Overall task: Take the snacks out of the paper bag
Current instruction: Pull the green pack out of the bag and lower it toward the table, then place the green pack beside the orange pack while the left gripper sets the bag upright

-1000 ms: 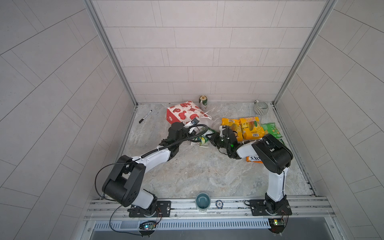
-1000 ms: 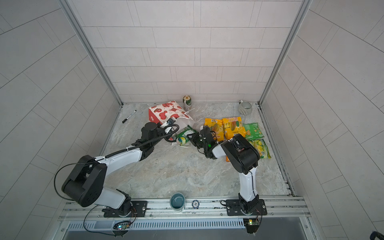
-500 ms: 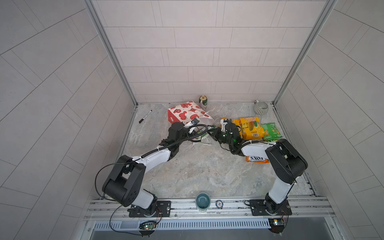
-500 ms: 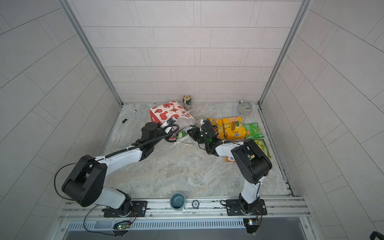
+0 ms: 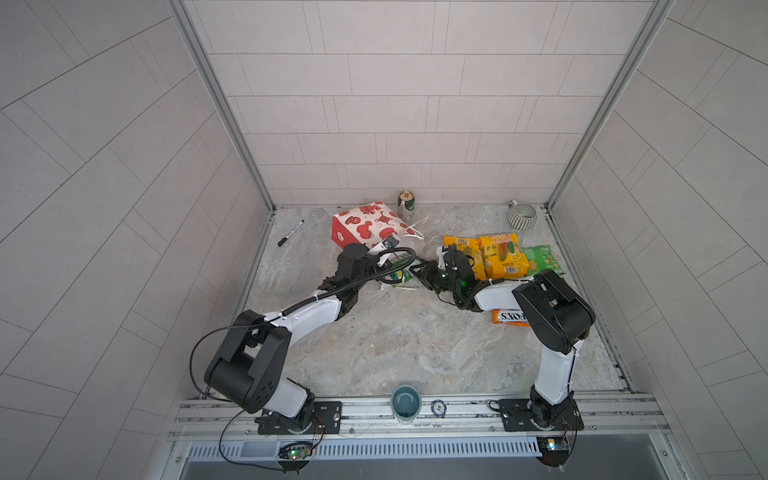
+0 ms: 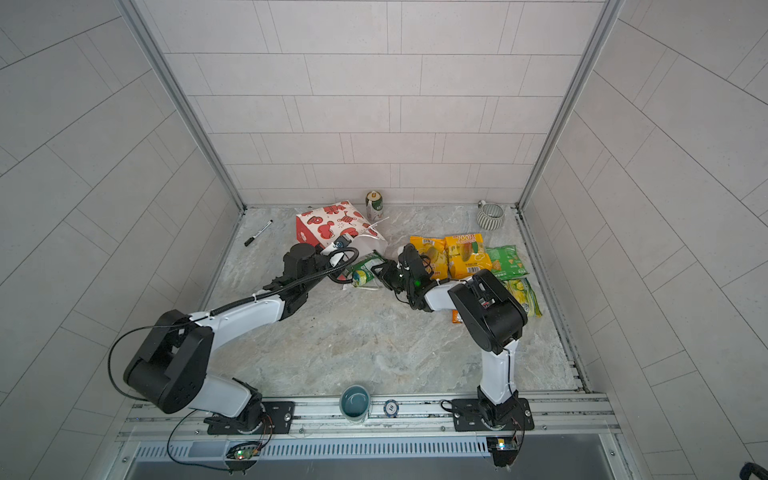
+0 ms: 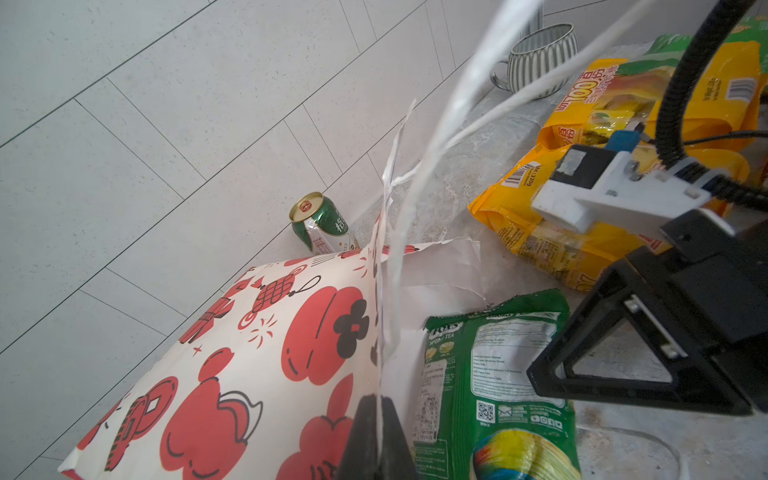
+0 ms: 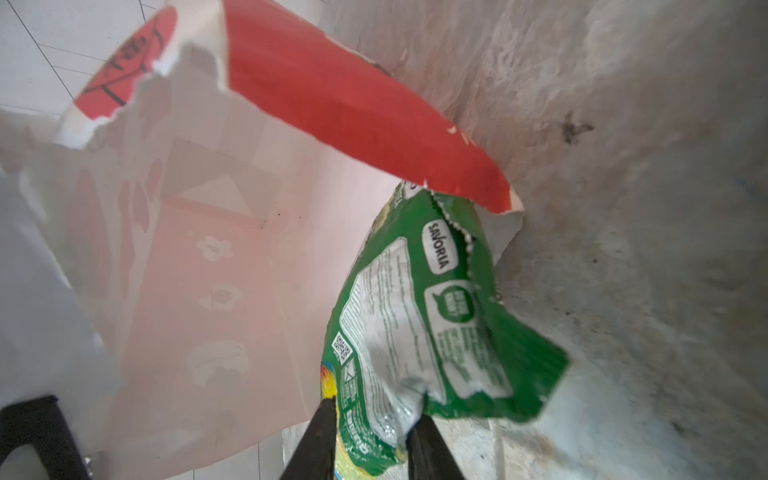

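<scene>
1. A black marker point(image 5: 290, 233) lies at the far left of the worktop point(image 5: 395, 345), well apart from the work and not part of the task.
2. The paper bag point(image 5: 362, 224) lies on its side near the back wall, mouth toward the middle. A green-and-white drink can point(image 5: 406, 204) stands just behind it.
3. The left pincer point(image 7: 376, 440) is fully closed on the paper edge of the bag's mouth; the white cord handle point(image 7: 419, 183) loops loosely beside it. Judged purpose: the pull lifts the upper panel and holds the mouth open.
4. One green snack packet point(image 8: 419, 320) lies at the bag mouth, partly under the torn red edge point(image 8: 365, 124). It is the only snack not clear of the bag.
5. The right pincer point(image 8: 372, 432) sits at the near end of this packet, with the film between its two fingers point(image 8: 428, 444). The pictures do not settle whether the film is clamped or merely straddled.
6. Judged next requirement: a firm grip, then a draw toward the right, away from the bag.
7. The removed snacks lie grouped on the right: two yellow-orange packets point(image 5: 500, 255), a green packet point(image 5: 540, 259), a yellow-green packet point(image 6: 521, 293) and a red-orange packet point(image 5: 509, 317) partly under the right arm.
8. A ribbed mug point(image 5: 522, 214) stands in the far right corner.
</scene>
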You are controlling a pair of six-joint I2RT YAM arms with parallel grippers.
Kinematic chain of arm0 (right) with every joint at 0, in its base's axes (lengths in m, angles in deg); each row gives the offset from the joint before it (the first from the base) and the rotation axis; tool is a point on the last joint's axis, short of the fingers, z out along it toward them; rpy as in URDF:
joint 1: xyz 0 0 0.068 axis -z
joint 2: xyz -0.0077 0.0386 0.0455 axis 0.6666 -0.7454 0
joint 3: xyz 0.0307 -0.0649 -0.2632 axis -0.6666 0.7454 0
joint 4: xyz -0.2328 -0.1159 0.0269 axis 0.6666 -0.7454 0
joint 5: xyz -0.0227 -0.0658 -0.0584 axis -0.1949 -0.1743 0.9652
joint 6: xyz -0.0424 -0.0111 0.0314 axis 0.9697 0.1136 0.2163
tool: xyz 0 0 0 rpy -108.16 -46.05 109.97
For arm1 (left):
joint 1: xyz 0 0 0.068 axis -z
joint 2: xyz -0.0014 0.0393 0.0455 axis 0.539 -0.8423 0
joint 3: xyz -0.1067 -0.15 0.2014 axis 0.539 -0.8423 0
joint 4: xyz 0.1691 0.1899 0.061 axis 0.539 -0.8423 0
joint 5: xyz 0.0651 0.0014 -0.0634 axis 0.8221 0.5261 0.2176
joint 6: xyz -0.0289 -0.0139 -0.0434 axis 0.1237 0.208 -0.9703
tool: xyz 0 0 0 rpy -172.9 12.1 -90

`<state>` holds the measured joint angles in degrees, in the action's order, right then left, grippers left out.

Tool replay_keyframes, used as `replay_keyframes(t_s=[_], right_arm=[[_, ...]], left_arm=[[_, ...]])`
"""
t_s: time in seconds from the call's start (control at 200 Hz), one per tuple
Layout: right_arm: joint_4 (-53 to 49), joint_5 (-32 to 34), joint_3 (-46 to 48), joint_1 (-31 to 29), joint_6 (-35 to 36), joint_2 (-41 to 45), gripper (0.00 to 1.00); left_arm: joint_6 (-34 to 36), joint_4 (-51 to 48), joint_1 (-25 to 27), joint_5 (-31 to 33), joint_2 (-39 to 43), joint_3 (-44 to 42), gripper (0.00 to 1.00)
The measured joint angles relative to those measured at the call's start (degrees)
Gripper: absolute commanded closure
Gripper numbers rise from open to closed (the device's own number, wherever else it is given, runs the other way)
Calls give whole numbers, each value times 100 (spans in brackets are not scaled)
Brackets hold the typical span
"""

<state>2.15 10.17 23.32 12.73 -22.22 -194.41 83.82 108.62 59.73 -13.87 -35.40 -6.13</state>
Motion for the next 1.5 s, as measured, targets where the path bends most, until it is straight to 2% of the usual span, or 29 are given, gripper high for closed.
replay_keyframes(t_s=[0.09,0.52,0.59,0.921,1.041,1.086,1.301,1.501], right_arm=[[55,-28,-118,0,-61,-133,66],[496,138,-153,-13,-278,-573,61],[538,203,-151,-13,-282,-595,67],[944,402,-114,-13,-356,-850,79],[973,448,-116,-13,-345,-852,95],[986,457,-116,-15,-326,-852,97],[872,422,-114,-17,-291,-719,100],[223,278,-118,-17,103,280,100]], left_arm=[[2,-4,0,0,-11,0,100],[2,-4,0,-22,-20,11,100],[2,-2,0,-22,-20,11,100],[2,-2,0,-46,-20,11,100],[2,-2,0,-50,-20,11,100],[2,-2,0,-52,-20,11,100],[0,-2,0,-46,-20,11,100],[-94,-87,0,35,-20,76,100]])
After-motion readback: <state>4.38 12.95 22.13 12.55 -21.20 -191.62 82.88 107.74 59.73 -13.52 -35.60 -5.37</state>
